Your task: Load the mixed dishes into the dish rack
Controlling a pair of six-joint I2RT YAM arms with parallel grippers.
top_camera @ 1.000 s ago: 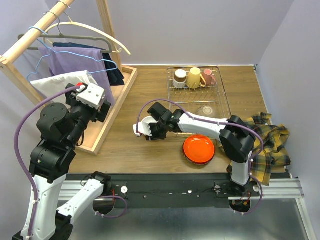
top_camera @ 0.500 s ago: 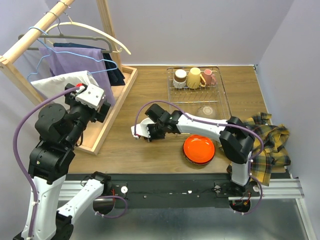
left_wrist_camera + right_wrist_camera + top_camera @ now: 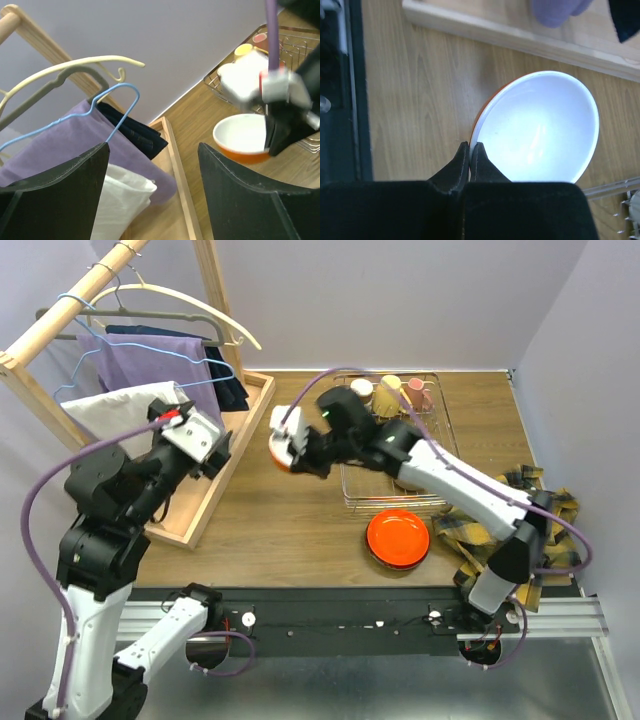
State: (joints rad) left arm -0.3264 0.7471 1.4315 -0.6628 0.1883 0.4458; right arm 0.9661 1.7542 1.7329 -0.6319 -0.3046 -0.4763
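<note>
Right arm was low over the table a second ago. It's now raised and stretched across the dish rack. The left arm has barely shifted.

Table: open wood between the wooden tray on the left and the rack on the right, and bare wood along the near edge left of centre. Plaid cloth hangs over the right edge.

Dish rack sits far right-centre, its middle hidden under the arm. Along its far end stand the cream mug, yellow mug and pink mug.

Orange-red bowl sits on the table just in front of the rack's near edge, in the same spot as before.

Right gripper has its fingers pinched tight on the rim of the white-lined orange bowl. That bowl was down on the wood and is now lifted off it and tilted, in the air just left of the rack's left side.

Left gripper is spread wide with nothing between the fingers, up by the hangers over the tray.
</note>
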